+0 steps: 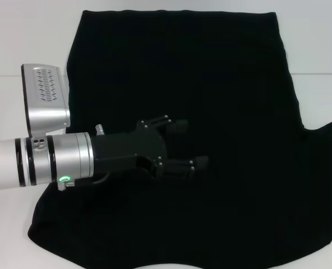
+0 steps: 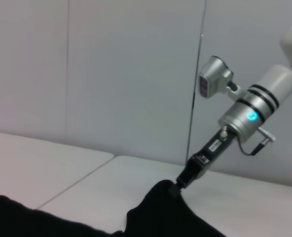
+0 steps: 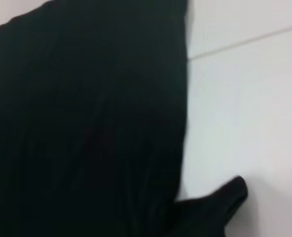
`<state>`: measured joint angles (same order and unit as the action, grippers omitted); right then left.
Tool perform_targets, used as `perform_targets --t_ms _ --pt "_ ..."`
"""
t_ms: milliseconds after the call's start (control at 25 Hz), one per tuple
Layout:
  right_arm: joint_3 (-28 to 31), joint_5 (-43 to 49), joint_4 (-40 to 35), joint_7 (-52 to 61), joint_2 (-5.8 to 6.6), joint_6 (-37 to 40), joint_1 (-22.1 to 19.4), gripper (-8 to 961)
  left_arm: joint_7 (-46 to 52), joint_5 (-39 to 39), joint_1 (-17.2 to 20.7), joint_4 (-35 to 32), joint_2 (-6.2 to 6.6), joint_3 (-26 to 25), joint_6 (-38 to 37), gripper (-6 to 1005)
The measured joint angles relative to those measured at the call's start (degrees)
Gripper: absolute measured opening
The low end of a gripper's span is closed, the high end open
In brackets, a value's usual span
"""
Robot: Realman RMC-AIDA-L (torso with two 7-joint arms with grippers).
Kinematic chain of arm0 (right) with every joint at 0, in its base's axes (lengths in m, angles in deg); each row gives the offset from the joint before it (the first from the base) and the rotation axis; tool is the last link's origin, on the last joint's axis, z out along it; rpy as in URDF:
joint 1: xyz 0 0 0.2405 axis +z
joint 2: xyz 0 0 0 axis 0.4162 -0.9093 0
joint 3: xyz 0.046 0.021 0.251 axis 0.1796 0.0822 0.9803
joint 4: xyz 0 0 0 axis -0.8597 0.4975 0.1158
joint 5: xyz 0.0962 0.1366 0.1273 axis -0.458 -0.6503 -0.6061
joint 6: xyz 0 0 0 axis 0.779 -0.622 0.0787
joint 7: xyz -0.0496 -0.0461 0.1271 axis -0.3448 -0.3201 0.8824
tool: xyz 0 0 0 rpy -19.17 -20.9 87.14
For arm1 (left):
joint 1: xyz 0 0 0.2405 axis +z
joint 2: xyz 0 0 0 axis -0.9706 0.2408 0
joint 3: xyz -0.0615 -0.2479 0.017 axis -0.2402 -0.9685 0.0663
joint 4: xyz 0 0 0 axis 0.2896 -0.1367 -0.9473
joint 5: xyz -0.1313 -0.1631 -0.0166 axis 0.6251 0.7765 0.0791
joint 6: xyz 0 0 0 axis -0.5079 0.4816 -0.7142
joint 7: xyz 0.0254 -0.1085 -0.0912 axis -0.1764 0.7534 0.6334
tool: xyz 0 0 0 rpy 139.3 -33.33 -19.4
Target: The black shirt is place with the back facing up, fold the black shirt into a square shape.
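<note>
The black shirt point(image 1: 211, 84) lies spread flat on the white table point(image 1: 20, 45), plain side up, with no print showing. My left gripper point(image 1: 192, 144) reaches in from the left and hovers over the shirt's middle, open and empty. My right gripper point(image 2: 178, 183) is out of the head view. In the left wrist view it stands at the shirt's far edge, shut on a small raised peak of the black fabric point(image 2: 161, 202). The right wrist view shows the shirt point(image 3: 87, 123) and one edge tip on the table, but not its own fingers.
Bare white table point(image 3: 244, 98) lies around the shirt on the left, the back and the right. The shirt's right sleeve point(image 1: 328, 134) runs to the right edge of the head view. A grey wall point(image 2: 111, 74) stands behind the table.
</note>
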<state>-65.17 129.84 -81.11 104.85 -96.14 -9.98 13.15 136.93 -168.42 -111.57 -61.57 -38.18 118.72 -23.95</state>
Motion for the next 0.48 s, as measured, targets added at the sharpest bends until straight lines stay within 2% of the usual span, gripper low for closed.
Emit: perform_targets --t_ms 320,480 --pt "-0.48 -0.28 0.00 -1.30 -0.09 0.99 2.31 38 0.37 1.38 0.12 0.10 0.09 -0.17 -1.22 950" --pt "-0.94 -0.29 0.02 -2.67 -0.79 4.31 4.18 37 0.37 1.38 0.15 0.19 0.06 -0.25 -1.21 950"
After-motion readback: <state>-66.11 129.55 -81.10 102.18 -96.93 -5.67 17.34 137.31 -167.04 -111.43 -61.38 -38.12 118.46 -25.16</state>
